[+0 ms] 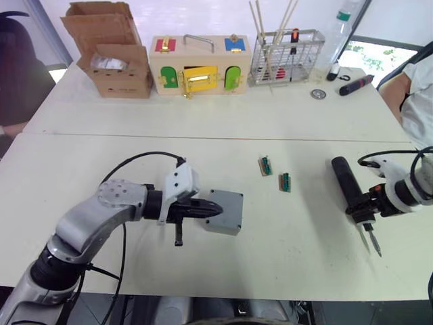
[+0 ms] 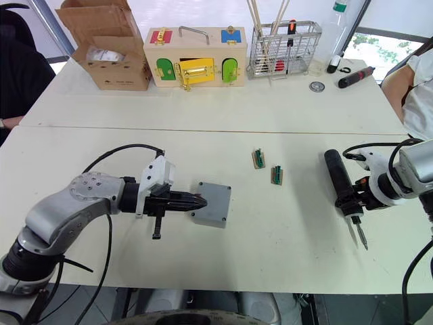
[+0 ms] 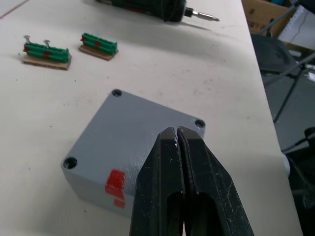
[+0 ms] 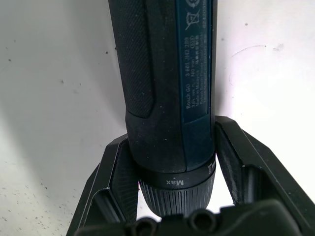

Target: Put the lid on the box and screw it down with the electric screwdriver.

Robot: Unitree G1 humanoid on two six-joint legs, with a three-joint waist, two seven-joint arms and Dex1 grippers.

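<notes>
The left gripper (image 3: 177, 135) has its 2 black fingers pressed together, tips over the left edge of the lid (image 3: 142, 130), which already sits on the box (image 3: 93, 184). The lid is smooth grey plastic, square, with round holes at 3 visible corners; a red mark shows on the box's side wall. The right gripper (image 4: 172, 162) is clamped around the screwdriver (image 1: 352, 186) near its ribbed collar, which reads "Max"; the textured dark body lies on the table (image 1: 284, 250), thin bit pointing toward the near edge. Between box and screwdriver lie 2 green connector blocks (image 1: 266, 165). Farther back stand a cardboard box (image 1: 111, 51), a wooden box (image 1: 199, 66) and a wire rack (image 1: 285, 55).
</notes>
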